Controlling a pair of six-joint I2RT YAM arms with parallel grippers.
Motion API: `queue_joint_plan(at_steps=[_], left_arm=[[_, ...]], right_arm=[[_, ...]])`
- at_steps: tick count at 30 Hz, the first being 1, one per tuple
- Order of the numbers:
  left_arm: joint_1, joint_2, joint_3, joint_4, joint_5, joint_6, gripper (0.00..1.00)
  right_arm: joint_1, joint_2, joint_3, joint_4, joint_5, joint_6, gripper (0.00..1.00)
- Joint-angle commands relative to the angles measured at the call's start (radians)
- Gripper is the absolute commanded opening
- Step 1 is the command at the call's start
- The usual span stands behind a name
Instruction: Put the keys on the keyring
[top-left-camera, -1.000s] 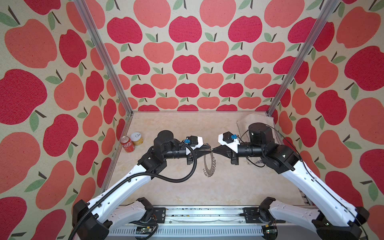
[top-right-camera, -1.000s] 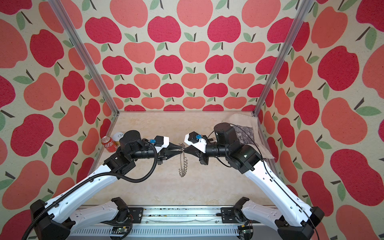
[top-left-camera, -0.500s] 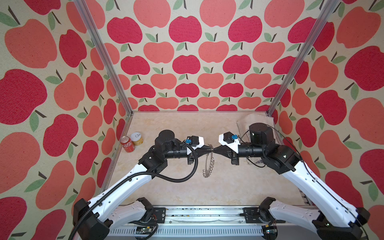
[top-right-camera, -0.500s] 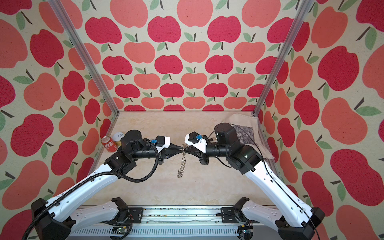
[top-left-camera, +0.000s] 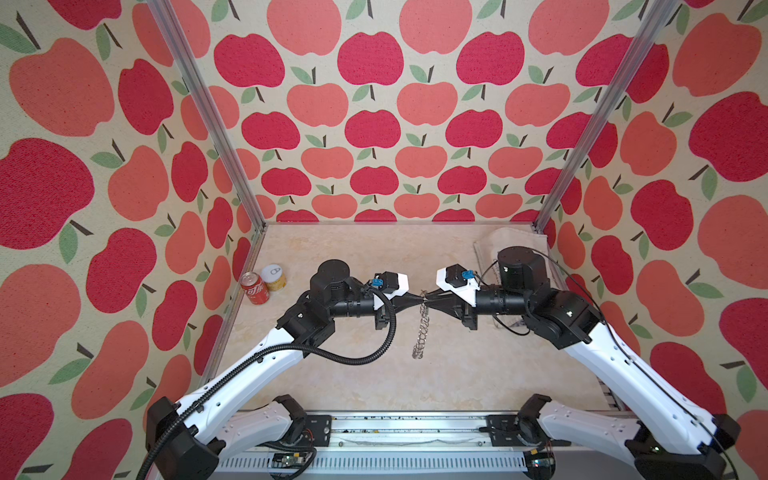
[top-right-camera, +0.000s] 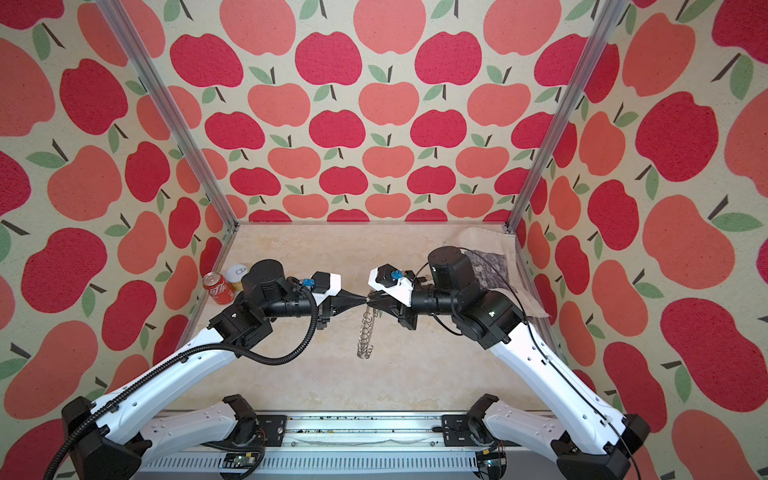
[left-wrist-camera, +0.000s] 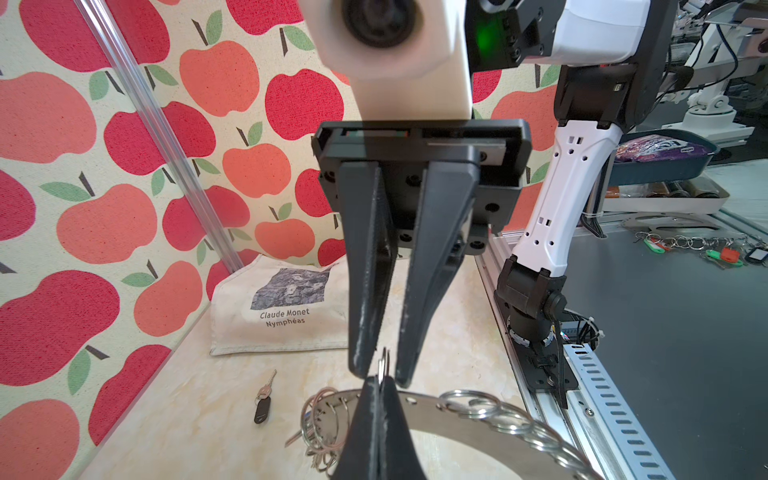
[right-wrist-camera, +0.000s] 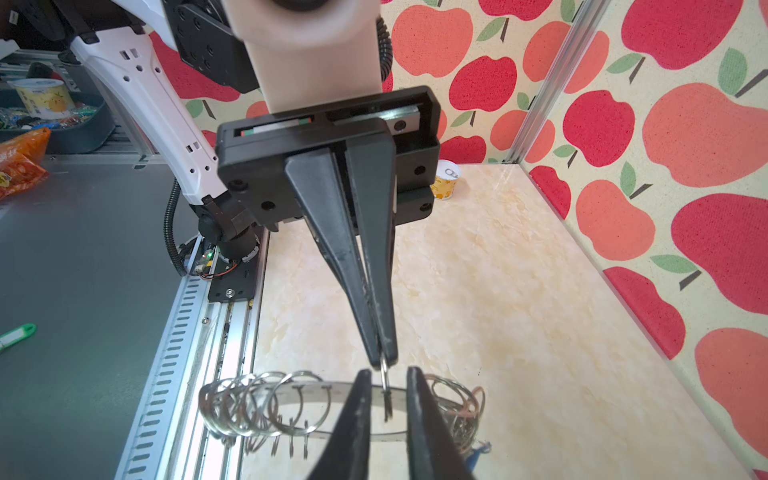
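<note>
The keyring (top-left-camera: 420, 332) (top-right-camera: 365, 332) hangs edge-on above the table between both arms, a silver disc fringed with wire rings. My left gripper (top-left-camera: 419, 296) (top-right-camera: 365, 298) (left-wrist-camera: 378, 380) (right-wrist-camera: 384, 358) is shut on one small wire ring (right-wrist-camera: 387, 395) at the disc's top. My right gripper (top-left-camera: 429, 299) (top-right-camera: 372, 301) (right-wrist-camera: 388, 374) (left-wrist-camera: 381, 372) faces it, open, one jaw on each side of that ring without touching it. A key with a black head (left-wrist-camera: 262, 405) lies on the table near the bag. A scrap of blue (right-wrist-camera: 478, 451) shows under the ring bunch; whether it is a key's tag I cannot tell.
A red can (top-left-camera: 254, 289) and a yellow can (top-left-camera: 274, 277) stand by the left wall. A cream cloth bag (top-left-camera: 488, 249) (left-wrist-camera: 282, 311) lies in the back right corner under the right arm. A metal rail (top-left-camera: 395, 432) runs along the front edge.
My left gripper has closed on the wire ring. My right gripper has opened and let go of it. The keyring still hangs between the arms, shifted slightly.
</note>
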Motion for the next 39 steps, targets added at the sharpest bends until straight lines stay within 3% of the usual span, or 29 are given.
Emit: queue_joint_plan(at_steps=[1,6,16,27,39], left_arm=[[0.009,-0.038,-0.04,0.148,-0.003,-0.032,0.0],[0.064,-0.07,-0.132,0.383,0.049,-0.179,0.0],[0.071,-0.055,-0.178,0.599,0.135,-0.307,0.0],[0.078,-0.028,-0.201,0.706,0.146,-0.367,0.0],[0.054,-0.015,-0.182,0.678,0.125,-0.341,0.0]], right_arm=[[0.009,-0.048,0.001,0.013,0.063,-0.007,0.4],[-0.012,-0.115,-0.077,0.102,0.031,0.056,0.43],[-0.015,-0.137,-0.197,0.359,-0.017,0.17,0.37],[-0.014,-0.151,-0.219,0.465,-0.083,0.227,0.33],[-0.015,-0.133,-0.234,0.515,-0.11,0.26,0.3]])
